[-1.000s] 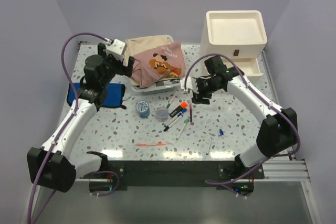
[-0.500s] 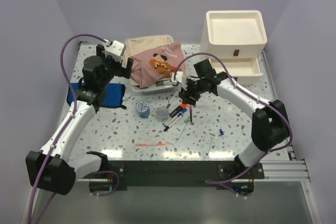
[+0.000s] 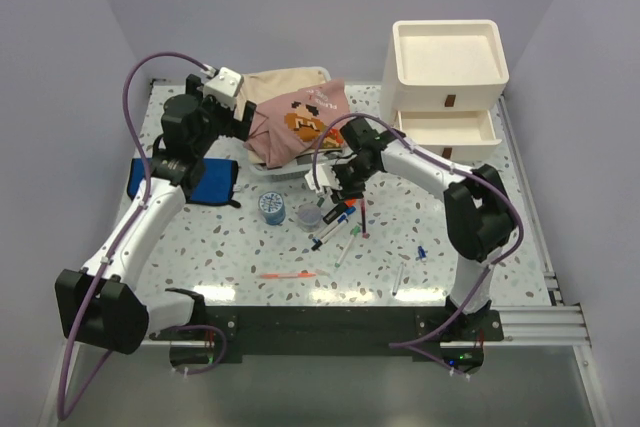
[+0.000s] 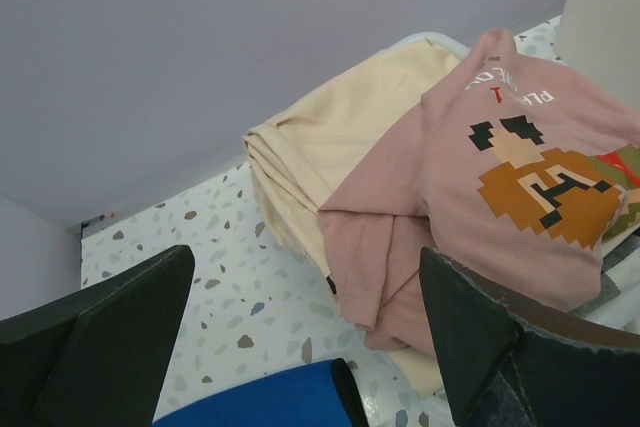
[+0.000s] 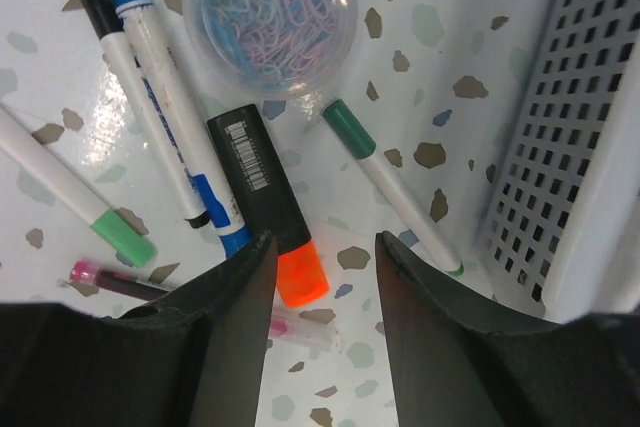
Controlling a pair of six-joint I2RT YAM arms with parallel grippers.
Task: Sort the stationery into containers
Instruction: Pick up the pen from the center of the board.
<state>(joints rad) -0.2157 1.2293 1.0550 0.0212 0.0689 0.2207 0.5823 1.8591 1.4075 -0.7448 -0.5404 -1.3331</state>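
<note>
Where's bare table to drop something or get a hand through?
Free: front-left, bordered by the left arm, blue tape roll and orange pen; right, between the pen pile, the open drawer and the right arm. Crowded: centre, under the right tool, pile and clip cup beside the clothes basket.

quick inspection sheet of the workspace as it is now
surface: speckled table, no spills seen
job's things: pens, highlighter, clip cup and tape roll loose mid-table; drawer unit far right, tray top bare, one drawer pulled out
clutter: clothes piled in a basket; blue item at left
grippers: left claw open, raised near the clothes, holding nothing; right claw low over the highlighter's orange cap, jaws apart either side
cables: purple cables loop off both arms, clear of the pens
surroundings: plain walls, nothing else seen
</note>
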